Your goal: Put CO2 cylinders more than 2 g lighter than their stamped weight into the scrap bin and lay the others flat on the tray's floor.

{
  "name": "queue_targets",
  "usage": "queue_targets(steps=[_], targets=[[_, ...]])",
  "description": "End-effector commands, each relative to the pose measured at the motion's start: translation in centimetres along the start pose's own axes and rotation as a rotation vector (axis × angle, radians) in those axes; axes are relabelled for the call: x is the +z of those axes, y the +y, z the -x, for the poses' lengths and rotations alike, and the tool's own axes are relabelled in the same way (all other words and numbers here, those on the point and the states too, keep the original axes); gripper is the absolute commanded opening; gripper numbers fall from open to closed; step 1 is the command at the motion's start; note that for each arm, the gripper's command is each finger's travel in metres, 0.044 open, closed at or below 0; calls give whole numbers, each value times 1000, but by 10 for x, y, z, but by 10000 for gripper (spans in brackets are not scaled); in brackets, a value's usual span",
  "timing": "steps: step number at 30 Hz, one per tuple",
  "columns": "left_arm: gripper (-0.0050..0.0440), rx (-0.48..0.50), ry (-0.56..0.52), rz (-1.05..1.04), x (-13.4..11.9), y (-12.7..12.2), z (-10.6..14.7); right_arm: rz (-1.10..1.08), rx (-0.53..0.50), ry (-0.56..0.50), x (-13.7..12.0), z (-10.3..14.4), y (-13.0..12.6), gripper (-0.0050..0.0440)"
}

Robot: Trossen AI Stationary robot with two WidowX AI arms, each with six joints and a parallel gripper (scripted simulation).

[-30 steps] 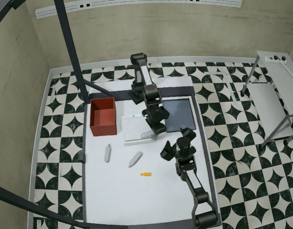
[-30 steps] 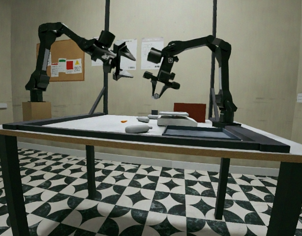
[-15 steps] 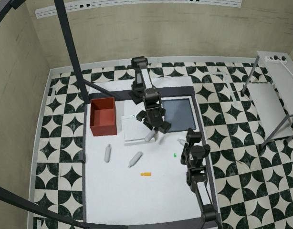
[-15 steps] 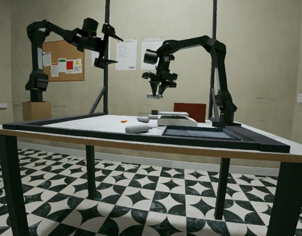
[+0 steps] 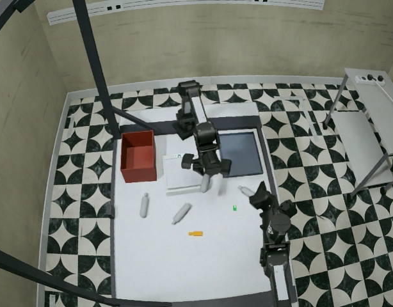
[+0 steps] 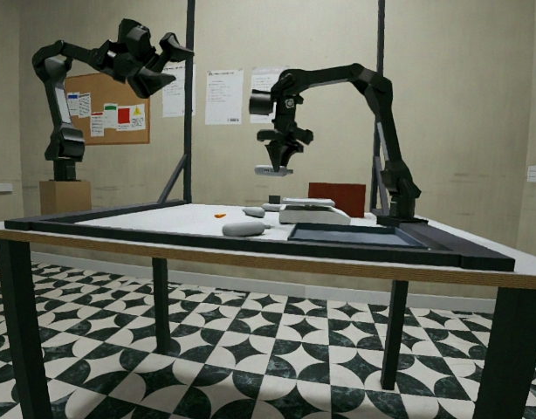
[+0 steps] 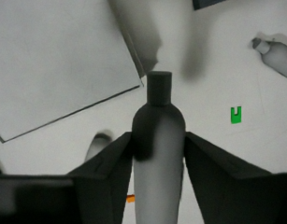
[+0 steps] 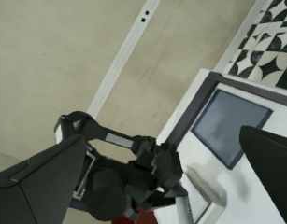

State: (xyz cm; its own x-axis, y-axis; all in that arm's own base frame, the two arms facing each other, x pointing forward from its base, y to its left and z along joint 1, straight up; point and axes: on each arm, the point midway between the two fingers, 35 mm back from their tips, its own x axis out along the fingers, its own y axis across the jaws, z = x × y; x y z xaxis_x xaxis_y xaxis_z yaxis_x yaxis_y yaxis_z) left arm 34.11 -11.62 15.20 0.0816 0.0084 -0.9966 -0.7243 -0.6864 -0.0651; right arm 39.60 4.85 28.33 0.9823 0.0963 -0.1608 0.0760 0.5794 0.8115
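My left gripper (image 5: 207, 173) (image 6: 278, 166) (image 7: 157, 138) is shut on a grey cylinder (image 5: 205, 185) (image 6: 263, 169) (image 7: 157, 187) (image 8: 183, 210), held level high near the corner of the white scale (image 5: 182, 173) (image 6: 311, 214) (image 7: 64, 70). Its stamp is unreadable. My right gripper (image 5: 275, 198) (image 6: 182, 66) (image 8: 163, 137) is open and empty, high up. One cylinder (image 5: 246, 190) (image 6: 243, 229) (image 7: 279, 58) lies near the tray, partly hidden in the top view. Two others (image 5: 144, 206) (image 5: 182, 213) lie on the table. No cylinder shows in the blue-grey tray (image 5: 241, 153) (image 6: 358, 235) (image 8: 232, 123).
The red scrap bin (image 5: 137, 157) (image 6: 337, 198) stands beyond the scale from the tray. A green piece (image 5: 234, 208) (image 7: 236, 115) and an orange piece (image 5: 195, 233) (image 6: 219, 215) lie on the table. The scale display (image 5: 178, 155) is unreadable.
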Motion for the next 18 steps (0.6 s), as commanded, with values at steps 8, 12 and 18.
queue_targets(steps=[8, 12, 18], targets=[[-50, 39, -11, 258, -4, -4, 11, 516, 55, -142, 35, 55, 7, 440], [-50, 45, -16, 287, -3, -4, 11, 610, 51, -167, 39, 64, 6, 440], [-50, 47, -15, 314, -3, -4, 13, 865, 30, -228, 47, 85, 1, 440]])
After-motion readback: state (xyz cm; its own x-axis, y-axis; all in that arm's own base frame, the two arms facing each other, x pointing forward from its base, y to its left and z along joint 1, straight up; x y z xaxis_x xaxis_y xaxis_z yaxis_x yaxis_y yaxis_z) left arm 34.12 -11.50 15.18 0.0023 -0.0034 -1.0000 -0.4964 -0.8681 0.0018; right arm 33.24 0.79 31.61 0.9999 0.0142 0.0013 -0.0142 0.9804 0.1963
